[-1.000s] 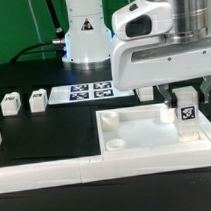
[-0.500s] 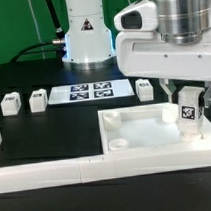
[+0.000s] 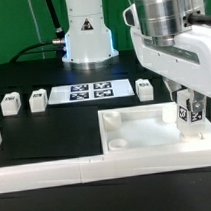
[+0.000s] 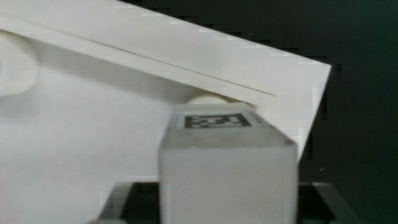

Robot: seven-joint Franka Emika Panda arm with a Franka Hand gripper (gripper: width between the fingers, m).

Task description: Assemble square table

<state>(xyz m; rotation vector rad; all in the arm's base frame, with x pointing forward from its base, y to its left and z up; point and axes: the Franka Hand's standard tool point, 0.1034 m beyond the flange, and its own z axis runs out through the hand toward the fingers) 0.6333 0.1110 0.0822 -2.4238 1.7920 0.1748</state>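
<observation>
The white square tabletop (image 3: 143, 134) lies flat with its raised rim up, and a round socket shows at its near left corner (image 3: 116, 145). My gripper (image 3: 188, 101) is shut on a white tagged leg (image 3: 186, 117), held upright at the slab's near right corner. In the wrist view the leg (image 4: 228, 160) fills the middle between my dark fingers (image 4: 134, 203), right over a corner socket (image 4: 210, 98) inside the rim (image 4: 231, 68). Three more legs lie loose on the table: two at the exterior view's left (image 3: 9, 104) (image 3: 37, 99) and one behind the slab (image 3: 145, 88).
The marker board (image 3: 91, 91) lies behind the slab by the robot base (image 3: 87, 34). A long white border wall (image 3: 57, 174) runs along the front, touching the slab's near edge. The table surface is black.
The hand has turned about its own axis and its housing has swung to the exterior view's right. The leg stays at the same corner, its tag now turned a lot.
</observation>
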